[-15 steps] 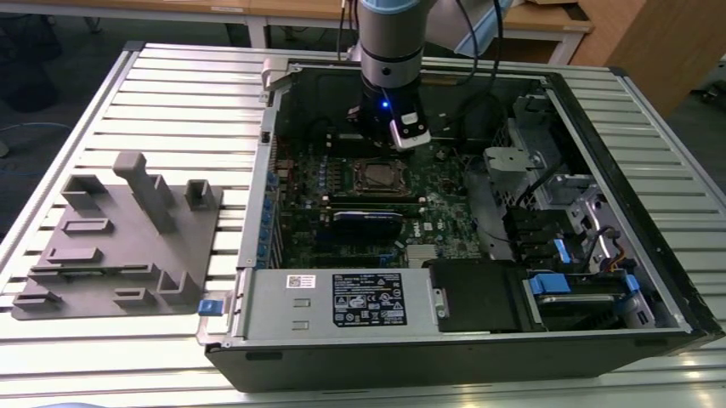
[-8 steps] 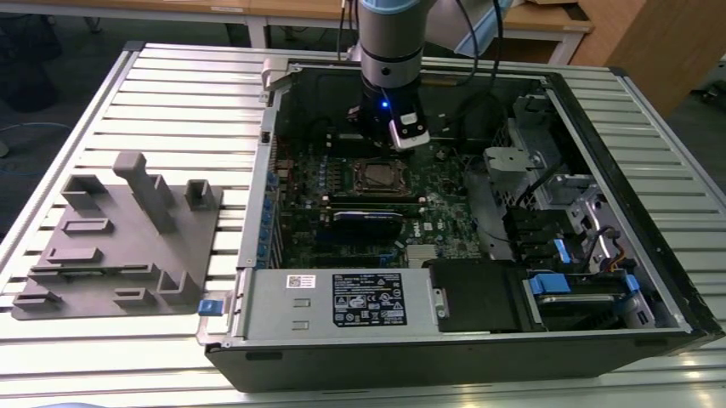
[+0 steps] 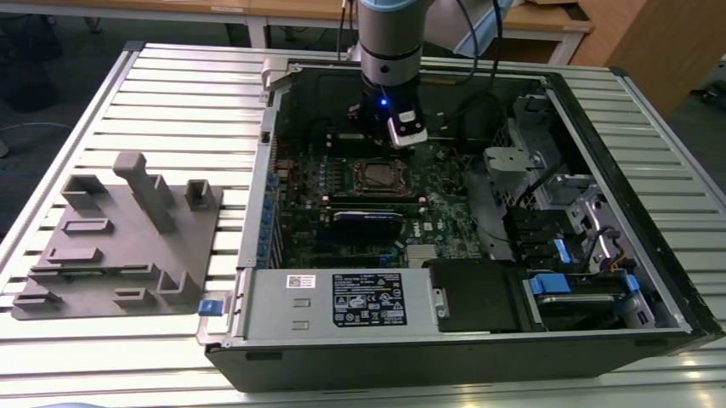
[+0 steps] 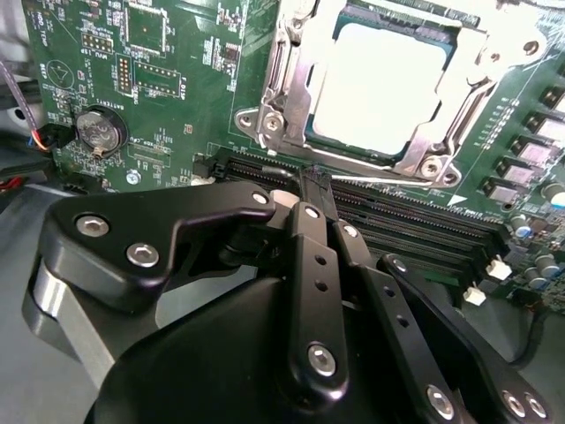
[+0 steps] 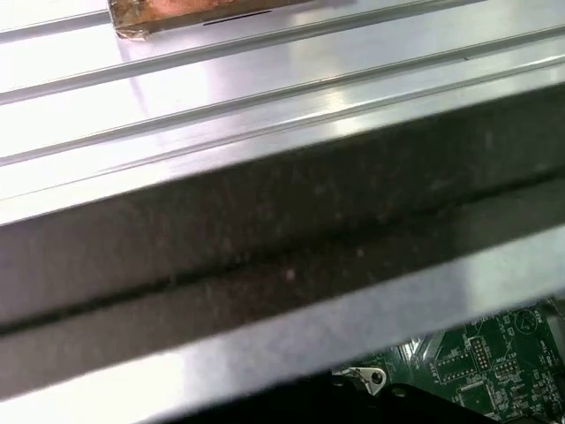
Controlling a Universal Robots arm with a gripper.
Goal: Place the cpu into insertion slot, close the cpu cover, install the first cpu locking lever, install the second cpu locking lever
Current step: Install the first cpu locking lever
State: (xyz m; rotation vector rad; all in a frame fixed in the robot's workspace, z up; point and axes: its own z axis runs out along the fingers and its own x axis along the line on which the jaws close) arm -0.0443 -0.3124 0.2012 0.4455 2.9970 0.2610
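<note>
The cpu (image 4: 380, 84) lies in the insertion slot (image 3: 377, 176) on the green motherboard (image 4: 177, 106), its pale metal top showing through the window of the cpu cover (image 4: 287, 84). The silvery cover lies flat over it. My gripper (image 4: 315, 181) hangs just beside the socket, over the long black memory slots (image 4: 397, 221). Its black fingers (image 4: 309, 265) meet at the tips with nothing between them. In the exterior view the gripper (image 3: 399, 136) stands inside the open computer case, just beyond the socket. How the locking levers stand I cannot tell.
A coin battery (image 4: 97, 128) sits on the board. The case wall (image 5: 265, 256) runs close by. A power supply (image 3: 340, 297) fills the near end and drive bays (image 3: 567, 238) the exterior view's right. A grey fixture (image 3: 114, 238) lies on the slatted table (image 3: 170, 93).
</note>
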